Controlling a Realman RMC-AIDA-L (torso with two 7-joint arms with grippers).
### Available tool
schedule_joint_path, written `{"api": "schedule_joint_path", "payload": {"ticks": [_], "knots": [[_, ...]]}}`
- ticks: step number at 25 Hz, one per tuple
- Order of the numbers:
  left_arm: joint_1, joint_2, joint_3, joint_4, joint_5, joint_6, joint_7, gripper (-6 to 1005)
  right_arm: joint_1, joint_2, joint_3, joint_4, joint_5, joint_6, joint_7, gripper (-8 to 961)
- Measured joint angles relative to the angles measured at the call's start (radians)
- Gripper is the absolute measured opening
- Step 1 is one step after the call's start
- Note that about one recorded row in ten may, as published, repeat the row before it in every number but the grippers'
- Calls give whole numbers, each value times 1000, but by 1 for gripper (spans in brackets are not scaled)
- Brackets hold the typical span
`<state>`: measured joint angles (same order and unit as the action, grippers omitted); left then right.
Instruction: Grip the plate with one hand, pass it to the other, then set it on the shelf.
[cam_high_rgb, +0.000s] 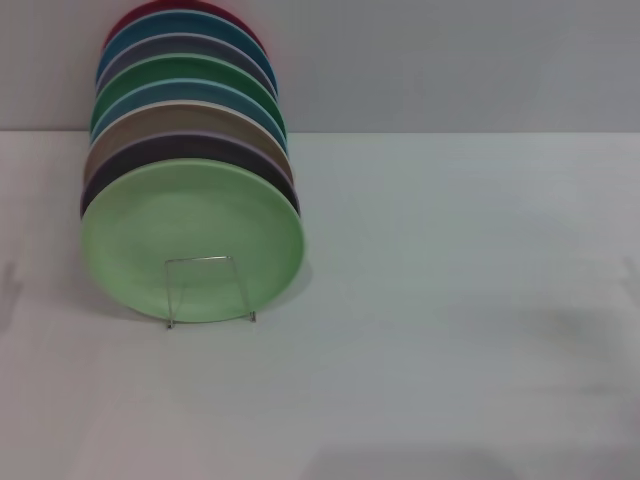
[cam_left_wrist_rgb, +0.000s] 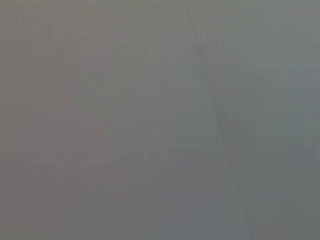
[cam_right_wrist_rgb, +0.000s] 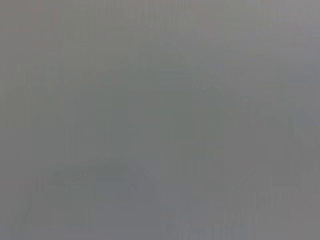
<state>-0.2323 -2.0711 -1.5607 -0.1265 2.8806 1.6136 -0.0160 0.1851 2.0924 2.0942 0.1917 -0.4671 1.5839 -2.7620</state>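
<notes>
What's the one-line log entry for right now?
plate: upright, front of plate row, in stand | left and right arms: out of view | wrist views: blank grey surface | table: white

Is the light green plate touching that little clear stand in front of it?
Touching. The head view shows the light green plate standing on edge, its lower rim behind the clear stand's bent front support, which holds it upright. Neither tool is in view.
</notes>
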Motion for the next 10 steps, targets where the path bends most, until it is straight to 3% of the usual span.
{"api": "schedule_joint_path", "payload": {"ticks": [10], "knots": [[6, -7, 23, 12, 5, -7, -1, 785, 2, 0, -4, -12, 2, -15, 0, 795]]}}
